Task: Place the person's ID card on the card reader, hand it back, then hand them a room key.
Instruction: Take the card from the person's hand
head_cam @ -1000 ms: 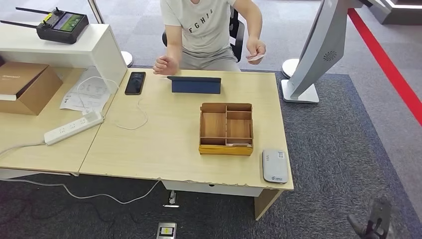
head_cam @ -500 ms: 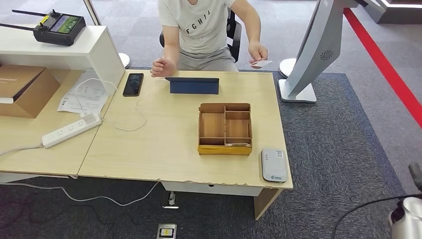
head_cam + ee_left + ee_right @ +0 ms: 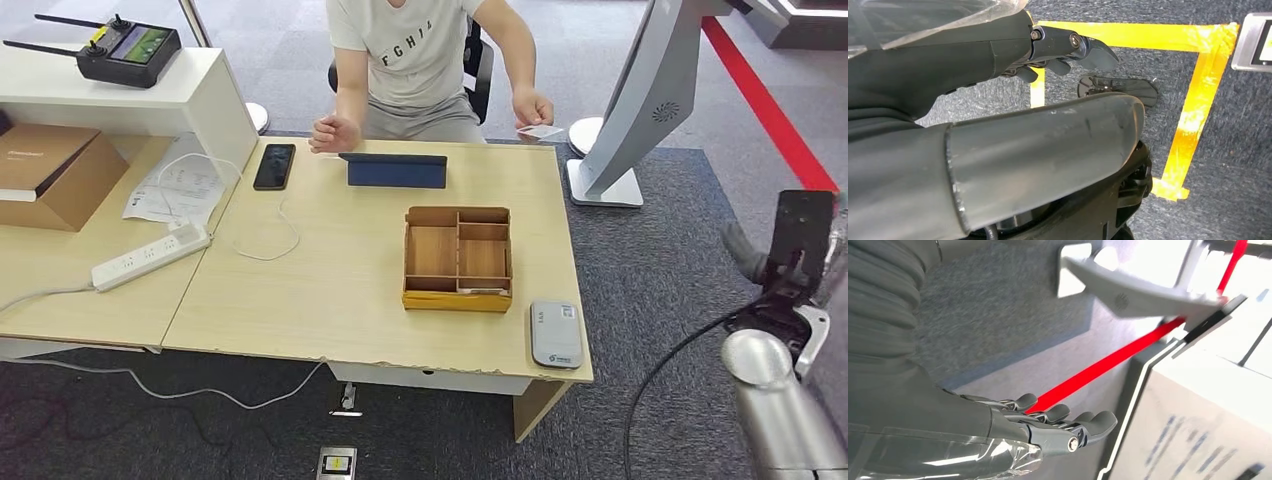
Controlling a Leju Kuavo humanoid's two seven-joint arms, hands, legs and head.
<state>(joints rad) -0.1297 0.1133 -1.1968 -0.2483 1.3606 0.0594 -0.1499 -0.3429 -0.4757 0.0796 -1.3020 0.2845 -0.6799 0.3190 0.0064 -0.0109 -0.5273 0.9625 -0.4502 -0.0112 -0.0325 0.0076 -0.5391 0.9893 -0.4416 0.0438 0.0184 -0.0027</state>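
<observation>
— Across the desk [image 3: 300, 290], seen from the head view, where does the job stand?

— Barely begun, I judge. The person [image 3: 420, 60] sits at the far side and holds the ID card [image 3: 541, 131] in their own hand, out past the desk's far right corner. The card reader [image 3: 556, 333], the grey slab at the near right corner just beside the wooden tray [image 3: 457, 257], has nothing on it.

— And the robot's right hand?

— The right hand [image 3: 790, 250] is raised at the right of the picture, off the desk and well apart from the card. From here I cannot tell how its fingers lie. Taking the card, reading it, returning it and giving the room key all seem to be left; I cannot make out any key, though something pale lies in the tray's front slot.

— What does the left wrist view add?

— The left hand [image 3: 1058, 50] hangs over grey carpet with yellow tape [image 3: 1193, 105] on it. Its fingers are open and extended, a little apart, and grasp nothing.

— The right wrist view?

— There the right hand [image 3: 1048, 425] shows its fingers [image 3: 1098, 421] stretched out side by side, released, nothing between them. Behind it are carpet, a red floor line [image 3: 1108, 365] and the grey kiosk stand [image 3: 1133, 290], all blurred. So that hand looks free to receive the card.
</observation>
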